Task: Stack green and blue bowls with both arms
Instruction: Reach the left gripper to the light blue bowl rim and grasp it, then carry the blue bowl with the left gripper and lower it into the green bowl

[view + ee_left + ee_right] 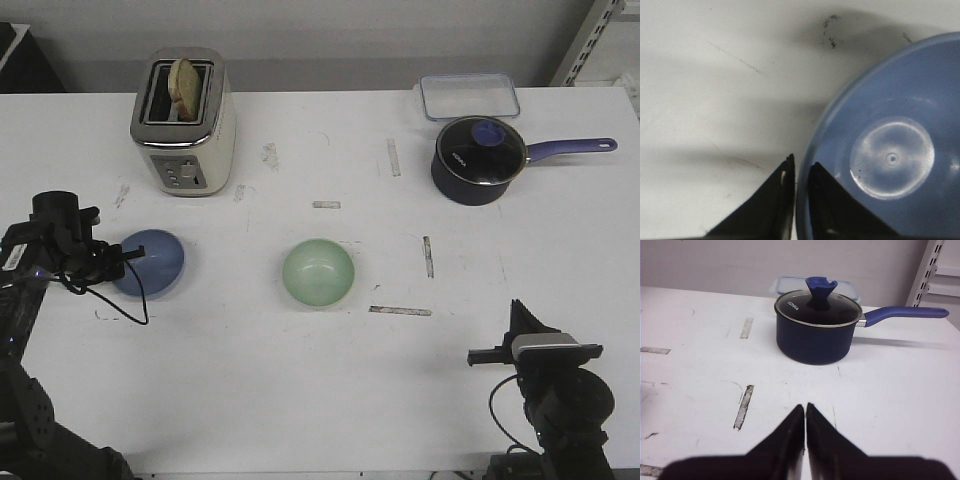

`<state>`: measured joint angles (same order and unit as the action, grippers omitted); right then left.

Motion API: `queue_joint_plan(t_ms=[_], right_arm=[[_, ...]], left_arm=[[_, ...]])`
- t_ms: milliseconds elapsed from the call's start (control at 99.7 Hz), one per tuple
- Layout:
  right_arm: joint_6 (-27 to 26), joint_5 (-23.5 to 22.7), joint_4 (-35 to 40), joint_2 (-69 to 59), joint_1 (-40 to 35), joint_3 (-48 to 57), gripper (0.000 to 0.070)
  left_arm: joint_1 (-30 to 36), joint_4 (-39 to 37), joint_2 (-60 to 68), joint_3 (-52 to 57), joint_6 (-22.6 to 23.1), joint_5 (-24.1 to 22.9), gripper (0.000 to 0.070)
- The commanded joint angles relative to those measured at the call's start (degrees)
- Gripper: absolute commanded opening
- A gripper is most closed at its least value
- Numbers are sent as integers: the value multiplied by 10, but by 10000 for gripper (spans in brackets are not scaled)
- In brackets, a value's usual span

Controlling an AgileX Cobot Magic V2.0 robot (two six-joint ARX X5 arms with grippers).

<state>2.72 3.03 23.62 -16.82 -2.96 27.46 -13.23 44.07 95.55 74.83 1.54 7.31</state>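
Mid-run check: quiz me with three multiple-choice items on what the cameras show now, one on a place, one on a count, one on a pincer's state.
1. Where is the green bowl?
A. Inside the blue bowl
B. Alone near the table's middle
C. Beside the toaster

2. How many bowls are on the table?
A. One
B. Two
C. Three

3. What is the left pincer doing?
A. Closed on the blue bowl's rim
B. Wide open above the saucepan
C. Holding the green bowl

Answers:
1 B: the front view shows it standing by itself, apart from the blue bowl.
2 B: only the blue and the green one appear.
3 A: the left wrist view shows one finger on each side of the blue rim.
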Motion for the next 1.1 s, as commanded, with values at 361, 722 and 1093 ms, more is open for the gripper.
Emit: queue_joint_plan(t_ms=[361,722,1093], right_arm=[[1,0,-7,-2,-1,-2,0],[1,0,-7,-2,-1,-2,0],[1,0,-7,-2,-1,-2,0]], left_arm=[[26,52,7,135,-75,3,1],[224,145,7,309,-75,45,1],[430,109,78,309,-61,47,1]])
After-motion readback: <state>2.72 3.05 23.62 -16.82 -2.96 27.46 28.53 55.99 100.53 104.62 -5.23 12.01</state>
